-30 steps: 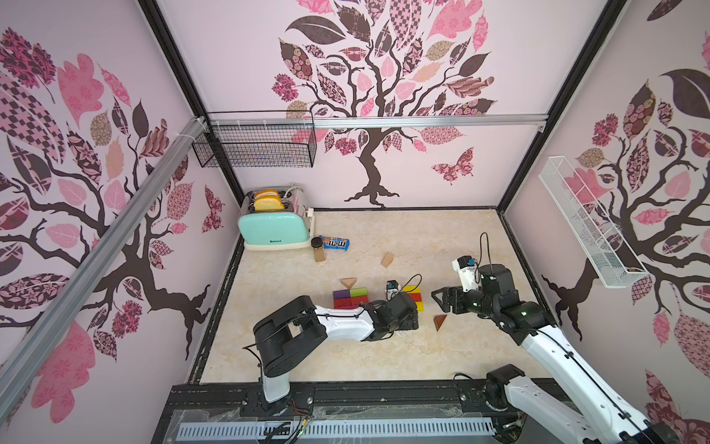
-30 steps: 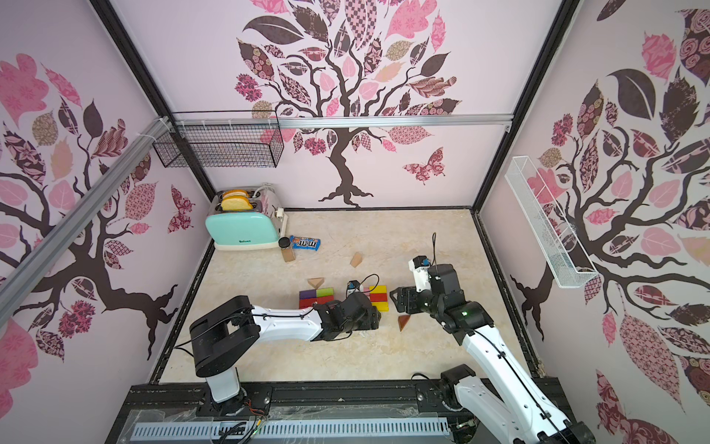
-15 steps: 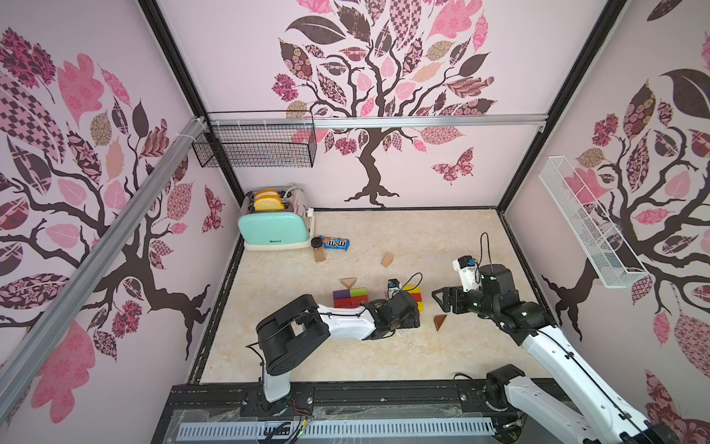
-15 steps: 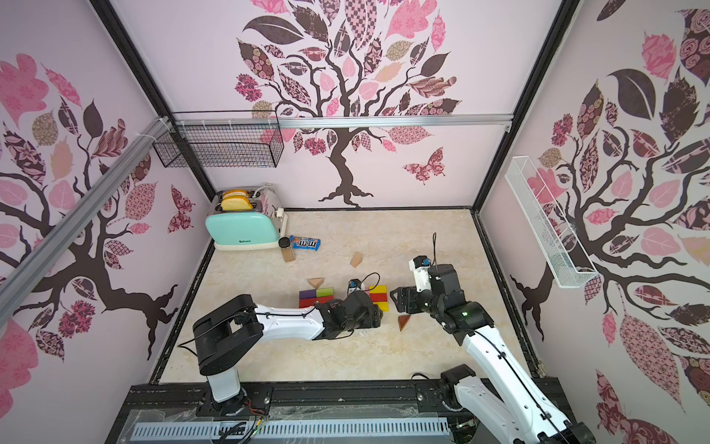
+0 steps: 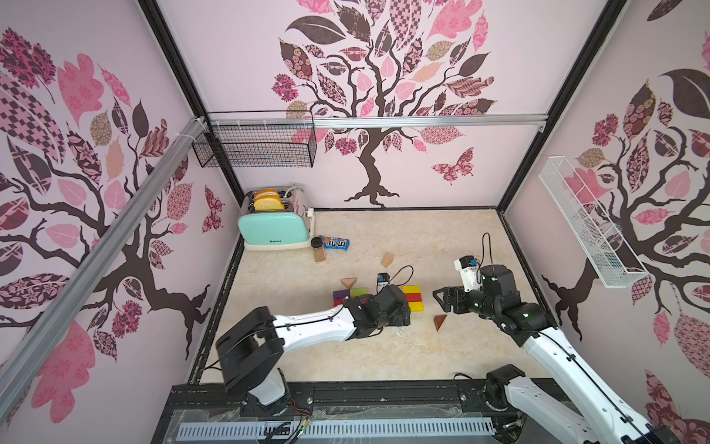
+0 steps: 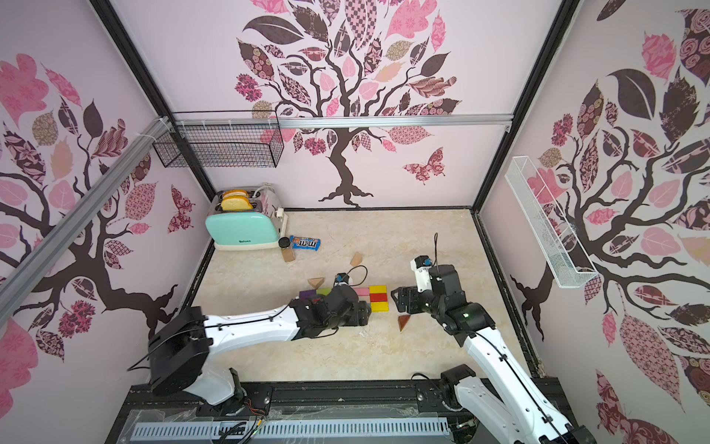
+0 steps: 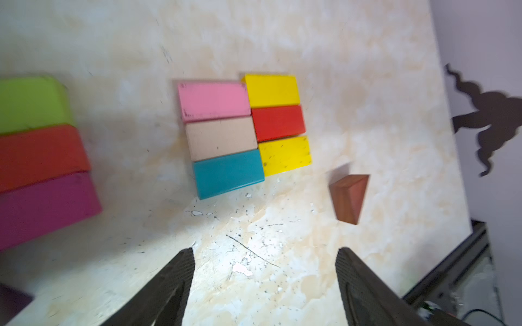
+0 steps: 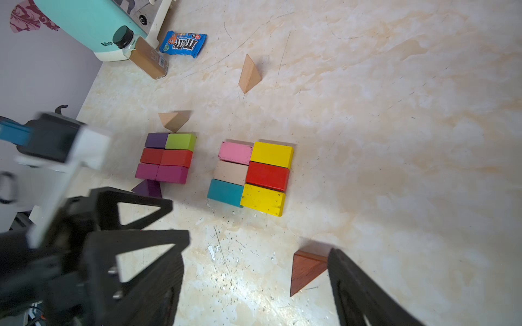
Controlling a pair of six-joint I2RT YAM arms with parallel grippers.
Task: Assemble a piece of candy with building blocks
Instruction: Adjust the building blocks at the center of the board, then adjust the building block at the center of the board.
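Right wrist shows brown triangle [image 8: 306,271] beside end effector [image 8: 257,254].

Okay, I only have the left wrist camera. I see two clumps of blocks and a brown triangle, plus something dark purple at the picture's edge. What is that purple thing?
Observer: It's a purple triangle, lying beside the magenta blocks.
Operator: Any other triangles I'm missing?
Observer: Yes. A tan triangle sits by the purple block and green block, and a second tan triangle lies apart from all the others.
Operator: Where's the right gripper?
Observer: The right gripper is open and empty, with the brown triangle just beside it.
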